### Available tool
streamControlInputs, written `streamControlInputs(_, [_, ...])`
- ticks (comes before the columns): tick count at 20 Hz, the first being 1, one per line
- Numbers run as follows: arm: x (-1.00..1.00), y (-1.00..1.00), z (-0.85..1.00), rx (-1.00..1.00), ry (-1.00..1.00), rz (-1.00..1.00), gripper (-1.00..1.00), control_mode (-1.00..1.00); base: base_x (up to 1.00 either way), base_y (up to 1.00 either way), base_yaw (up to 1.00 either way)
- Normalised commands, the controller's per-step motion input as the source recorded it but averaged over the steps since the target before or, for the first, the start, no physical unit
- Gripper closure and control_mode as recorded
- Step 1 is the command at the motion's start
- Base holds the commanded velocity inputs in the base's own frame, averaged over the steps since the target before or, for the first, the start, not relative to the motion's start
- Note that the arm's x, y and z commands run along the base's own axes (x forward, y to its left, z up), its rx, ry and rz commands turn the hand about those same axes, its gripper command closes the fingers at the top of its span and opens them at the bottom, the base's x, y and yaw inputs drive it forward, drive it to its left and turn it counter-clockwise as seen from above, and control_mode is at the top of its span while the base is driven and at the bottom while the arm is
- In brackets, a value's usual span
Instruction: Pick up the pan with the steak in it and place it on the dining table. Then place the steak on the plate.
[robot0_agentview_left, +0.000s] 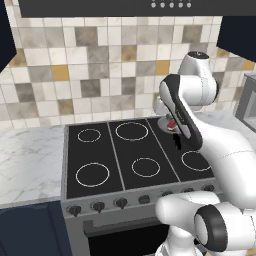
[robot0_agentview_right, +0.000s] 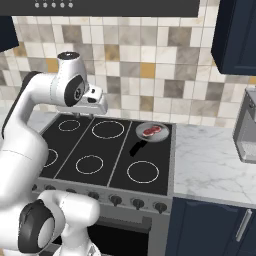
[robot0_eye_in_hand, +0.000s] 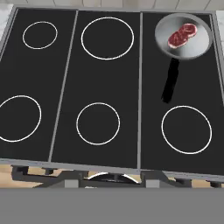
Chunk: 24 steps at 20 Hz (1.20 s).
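The grey pan (robot0_eye_in_hand: 197, 46) sits on the back right burner of the black cooktop, and its black handle (robot0_eye_in_hand: 170, 81) points toward the stove's front. The red steak (robot0_eye_in_hand: 181, 36) lies flat inside it. Both also show in the right base view as pan (robot0_agentview_right: 161, 134) and steak (robot0_agentview_right: 151, 131). In the left base view my arm partly covers the pan (robot0_agentview_left: 167, 124). My gripper (robot0_agentview_right: 82, 114) hovers high up near the middle of the cooktop's front edge, well left of the pan, looking down. Its jaws stand open with nothing between them. The dining table and plate are out of view.
The cooktop (robot0_eye_in_hand: 109, 74) has several ringed burners, with knobs (robot0_agentview_right: 136, 204) along its front. White marble counters flank it at left (robot0_agentview_left: 25, 160) and right (robot0_agentview_right: 210, 165). A grey appliance (robot0_agentview_right: 247, 130) stands on the right counter. A tiled wall and a hood close off the back.
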Motion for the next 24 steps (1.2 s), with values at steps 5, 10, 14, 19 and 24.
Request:
streamControlInputs(5, [-0.05,-0.15,-0.05,0.0,-0.04,-0.02,-1.0,-1.0,0.0,0.0,0.0])
streamControlInputs(10, [0.05,-0.63,-0.24,0.0,0.0,-0.11,-1.0,-1.0,0.0,0.0,0.0])
streamControlInputs(14, [0.17,-0.6,-0.26,0.0,0.01,-0.12,-1.0,-1.0,0.0,0.0,0.0])
streamControlInputs(19, [0.4,-0.42,-0.32,-0.01,0.05,-0.06,-1.0,-1.0,0.0,0.0,0.0])
streamControlInputs(24, [0.4,-0.34,-0.47,-0.04,0.08,-0.01,-1.0,-1.0,0.0,0.0,0.0])
